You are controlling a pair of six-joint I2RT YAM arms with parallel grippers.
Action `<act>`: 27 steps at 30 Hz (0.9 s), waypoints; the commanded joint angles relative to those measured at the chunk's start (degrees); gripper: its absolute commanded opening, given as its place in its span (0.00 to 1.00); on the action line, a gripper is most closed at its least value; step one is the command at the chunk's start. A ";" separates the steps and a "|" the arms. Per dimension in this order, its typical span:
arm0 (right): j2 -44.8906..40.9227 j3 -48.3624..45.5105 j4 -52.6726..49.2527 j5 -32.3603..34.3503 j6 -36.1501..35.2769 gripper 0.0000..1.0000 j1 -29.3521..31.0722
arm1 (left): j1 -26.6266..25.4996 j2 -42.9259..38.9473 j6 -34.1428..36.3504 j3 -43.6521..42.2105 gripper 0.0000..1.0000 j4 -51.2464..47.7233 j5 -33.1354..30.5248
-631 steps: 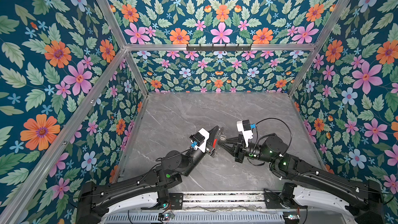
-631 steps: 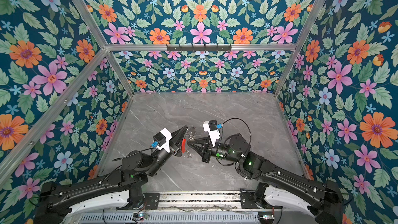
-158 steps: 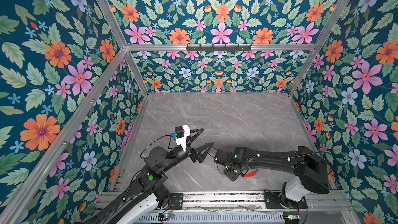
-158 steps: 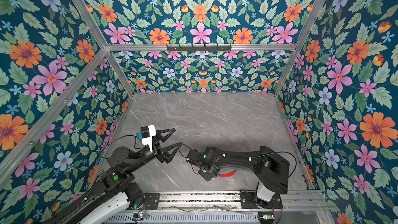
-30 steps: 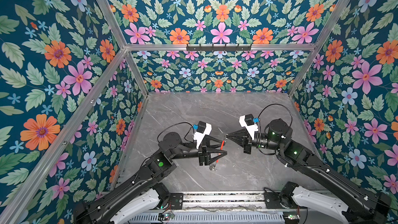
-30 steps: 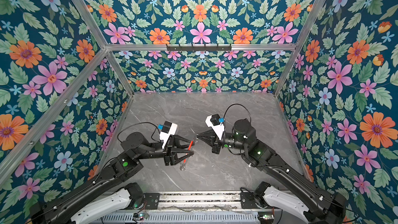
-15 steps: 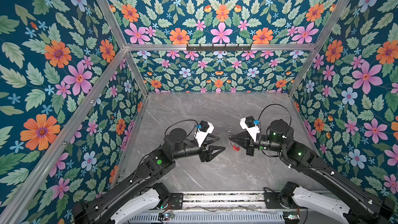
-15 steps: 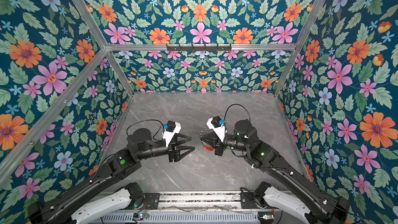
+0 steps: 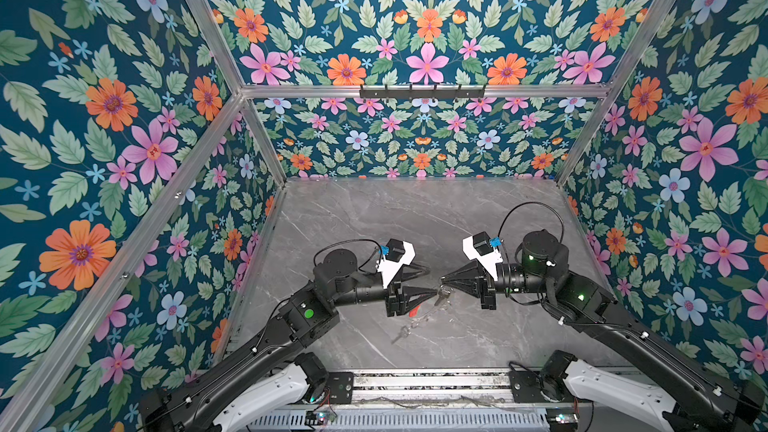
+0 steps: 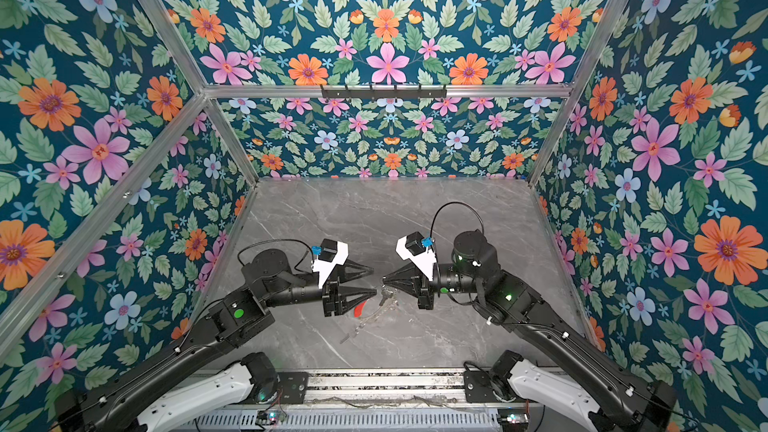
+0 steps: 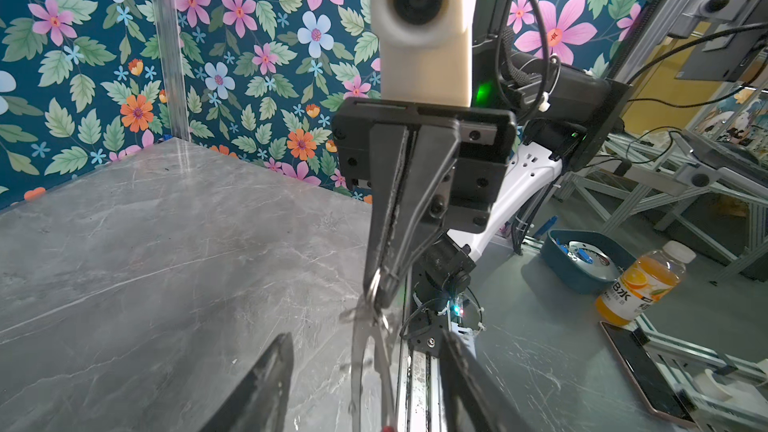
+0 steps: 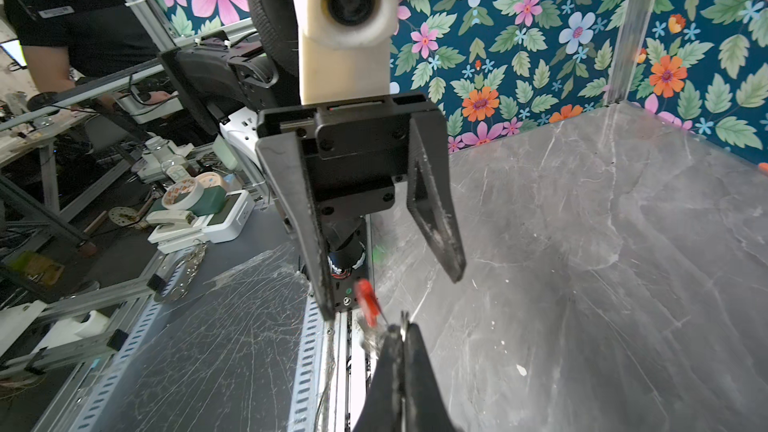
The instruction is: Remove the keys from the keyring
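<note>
We hold the keyring (image 9: 419, 313) up off the table (image 9: 415, 222) between the two arms, and as far as we can judge the job is not finished. Our right gripper (image 9: 444, 280) is pinched fully closed on the ring's top end, where a small metal piece (image 10: 386, 293) sits just at its tips; the right wrist view shows the closed tips (image 12: 401, 338) on thin wire with the red sleeve (image 12: 368, 301) just beyond. Our left gripper (image 10: 372, 282) stands partly open facing the ring, one finger (image 9: 419, 293) close beside the metal piece, the other clear above it, and it grips nothing that we can see. From the ring's top the hoop hangs down toward the rail (image 9: 415, 384), the sleeve (image 9: 414, 310) beside the left finger, and a small key (image 9: 401, 335) dangles at its low end, seemingly attached. We cannot tell how many keys remain, nor see any lying loose near the ring. Pulling each key off is left to do. No container stands on the table near the ring; the only one in sight is a blue tray (image 11: 582, 259) off the table, its contents too small to name.
</note>
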 commanded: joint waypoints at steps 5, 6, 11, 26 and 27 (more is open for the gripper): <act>0.34 0.07 3.88 -3.83 1.55 0.00 0.02 | 0.01 1.19 1.47 0.32 0.53 5.23 3.20; 0.42 0.07 4.08 -4.01 1.77 0.00 0.02 | 0.05 1.42 1.52 0.31 0.51 5.45 3.64; 0.70 -0.19 5.45 -4.10 2.58 0.00 0.04 | 0.03 2.34 0.87 0.19 0.43 6.77 5.56; 1.76 0.16 7.31 -3.40 4.10 0.00 0.03 | 0.04 3.36 -1.05 -0.52 0.00 9.51 7.04; 1.78 0.12 7.45 -3.28 4.23 0.00 0.04 | 0.05 3.18 -1.38 -0.82 0.00 10.36 6.90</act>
